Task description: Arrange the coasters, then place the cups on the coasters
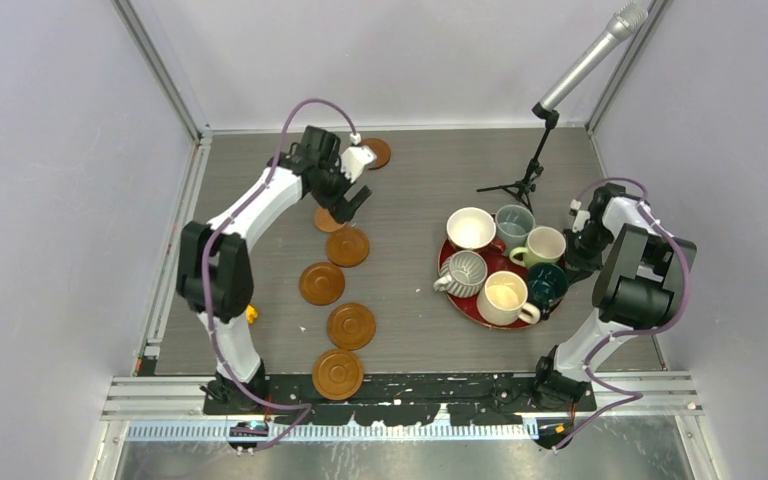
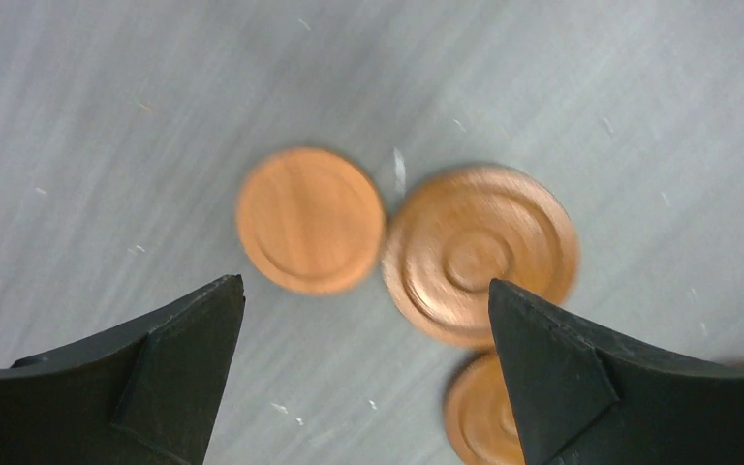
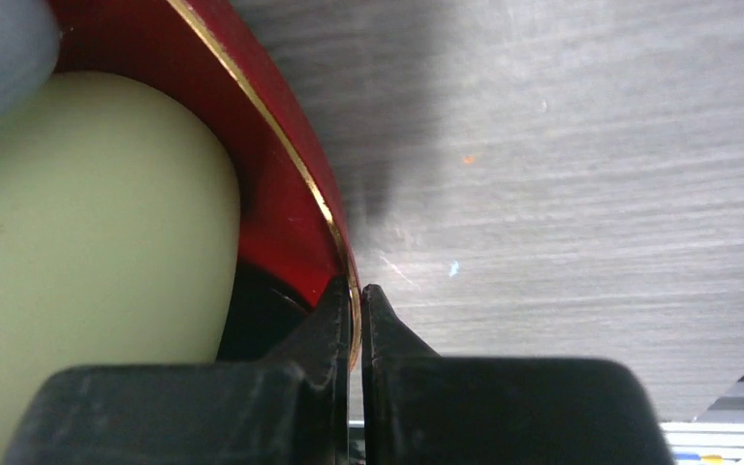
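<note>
Left tool (image 2: 363,286) is hovering, fingers apart, over flat round brown wooden coasters (image 1: 322,283) lying left on tabletop (image 1: 410,330); thin, stiff, light, so edge pinch likely; right tool (image 3: 354,295) is clamping round red tray (image 3: 281,194) rim.

grooved coaster (image 2: 480,254) blurred; lower coaster (image 2: 480,417) cut by bottom edge; pale green cup (image 3: 87,242) cropped left.

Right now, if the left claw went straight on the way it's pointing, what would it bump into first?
Probably the table, at the bare patch just beside the smooth coaster and the ringed coaster. The open left gripper points down there. Depth is unclear, so one finger might clip the ringed coaster first.
</note>
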